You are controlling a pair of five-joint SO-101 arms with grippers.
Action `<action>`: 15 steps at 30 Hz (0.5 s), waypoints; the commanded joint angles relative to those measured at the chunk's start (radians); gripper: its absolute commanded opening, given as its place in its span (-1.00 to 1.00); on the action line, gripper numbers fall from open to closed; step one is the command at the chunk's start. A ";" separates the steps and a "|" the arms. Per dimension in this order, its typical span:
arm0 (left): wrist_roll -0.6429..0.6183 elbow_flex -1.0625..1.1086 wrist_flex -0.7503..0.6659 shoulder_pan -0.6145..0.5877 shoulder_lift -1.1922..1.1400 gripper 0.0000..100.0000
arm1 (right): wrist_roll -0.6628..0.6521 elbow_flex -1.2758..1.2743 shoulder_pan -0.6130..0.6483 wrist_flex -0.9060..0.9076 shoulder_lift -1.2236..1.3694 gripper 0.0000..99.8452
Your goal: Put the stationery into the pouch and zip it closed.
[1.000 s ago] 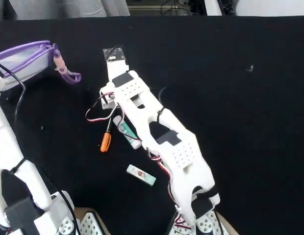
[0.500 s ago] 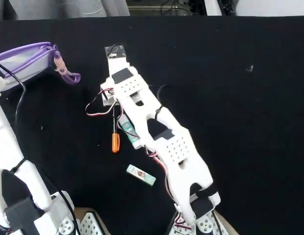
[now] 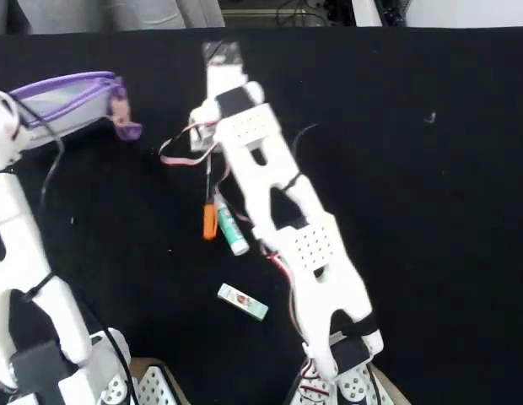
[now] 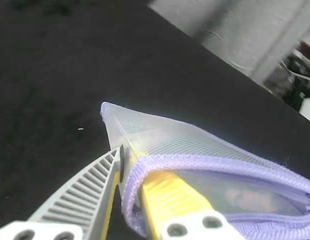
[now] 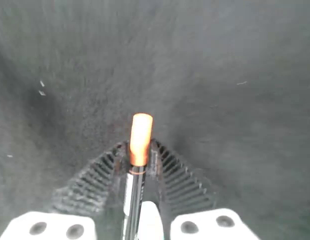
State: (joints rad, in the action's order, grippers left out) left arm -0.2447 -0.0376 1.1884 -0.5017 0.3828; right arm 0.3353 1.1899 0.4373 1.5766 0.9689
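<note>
My left gripper (image 4: 126, 159) is shut on one end of the clear pouch (image 4: 195, 150) with a purple zipper, holding it up at the far left (image 3: 63, 105). The pouch mouth looks open. My right gripper (image 5: 139, 149) is shut on a black pen, whose orange cap (image 5: 141, 135) sticks out past the fingertips. From above, the pen (image 3: 209, 221) hangs under the right arm (image 3: 245, 143), to the right of the pouch. A white and green glue stick (image 3: 232, 229) lies beside the pen's cap. A small eraser (image 3: 242, 301) lies nearer the arm bases.
The table is covered by a black cloth (image 3: 413, 211) with wide free room on the right half. The pouch's purple pull loop (image 3: 126, 128) hangs from its right end. Red and white wires (image 3: 181, 148) loop off the right arm's wrist.
My right arm has risen and swung toward the far side with the pen, carrying it up and to the right and uncovering the glue stick. The pouch has shifted slightly right.
</note>
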 commanded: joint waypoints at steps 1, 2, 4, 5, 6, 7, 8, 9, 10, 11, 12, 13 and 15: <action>-0.009 -0.166 0.060 0.079 0.011 -0.94 | -0.055 0.354 -0.080 0.144 -0.019 -0.98; -0.006 -0.196 0.083 0.105 0.009 -0.94 | -0.074 0.452 -0.103 0.180 -0.016 -0.98; -0.005 -0.234 0.117 0.153 0.008 -0.94 | -0.100 0.484 -0.149 0.178 -0.039 -0.98; -0.005 -0.248 0.129 0.179 0.008 -0.94 | -0.101 0.464 -0.169 0.170 -0.071 -0.98; -0.005 -0.259 0.141 0.206 0.008 -0.94 | -0.106 0.455 -0.186 0.169 -0.099 -0.98; -0.005 -0.269 0.157 0.232 0.008 -0.94 | -0.112 0.453 -0.201 0.169 -0.114 -0.98; -0.005 -0.278 0.170 0.254 0.008 -0.94 | -0.112 0.463 -0.215 0.172 -0.125 -0.98; -0.005 -0.288 0.186 0.275 0.008 -0.94 | -0.112 0.481 -0.230 0.173 -0.136 -0.98; -0.005 -0.297 0.203 0.297 0.008 -0.94 | -0.112 0.486 -0.244 0.173 -0.154 -0.98; -0.005 -0.298 0.212 0.317 0.008 -0.94 | -0.112 0.481 -0.255 0.170 -0.177 -0.98; -0.008 -0.298 0.219 0.334 0.008 -0.94 | -0.112 0.479 -0.264 0.170 -0.200 -0.98; -0.008 -0.292 0.222 0.351 0.008 -0.94 | -0.112 0.479 -0.272 0.170 -0.223 -0.98; -0.009 -0.291 0.247 0.381 0.008 -0.94 | -0.114 0.481 -0.279 0.170 -0.277 -0.98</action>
State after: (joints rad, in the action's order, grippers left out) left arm -0.2447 -0.2662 1.4124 -0.1718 0.3828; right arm 0.2325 1.6210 0.1841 1.7285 0.8232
